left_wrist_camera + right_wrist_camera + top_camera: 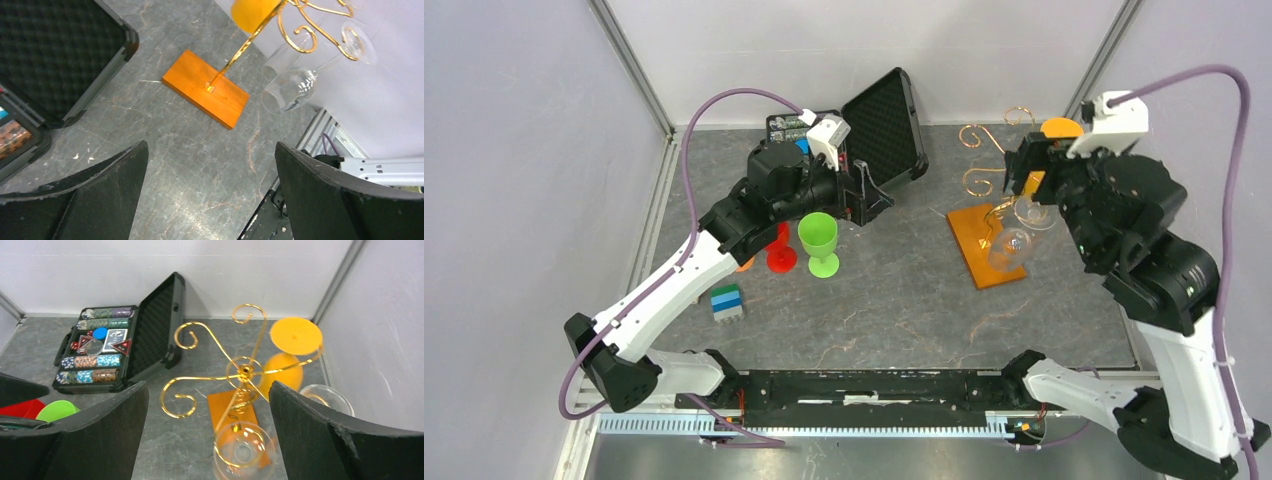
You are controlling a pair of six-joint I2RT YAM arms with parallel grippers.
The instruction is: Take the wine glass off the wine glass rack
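Note:
The wine glass rack (pixel 977 190) is a gold wire stand with scroll arms on an orange-brown base (pixel 976 243) at the right of the table. A clear wine glass (pixel 1012 247) hangs upside down from a near arm. A second clear glass (pixel 1035 212) and an orange glass (pixel 1061 128) hang on other arms. My right gripper (pixel 1022 172) is open and empty above the rack. In the right wrist view the gripper (pixel 207 390) straddles the rack's hub (pixel 245 371), with the clear glass (pixel 244 452) below it. My left gripper (pixel 874 200) is open and empty, left of the rack.
An open black foam-lined case (pixel 879 125) with poker chips stands at the back centre. A green cup (pixel 820 240) and a red cup (pixel 781 252) stand under the left arm. A blue and green block (pixel 726 303) lies nearer. Walls close in at the right.

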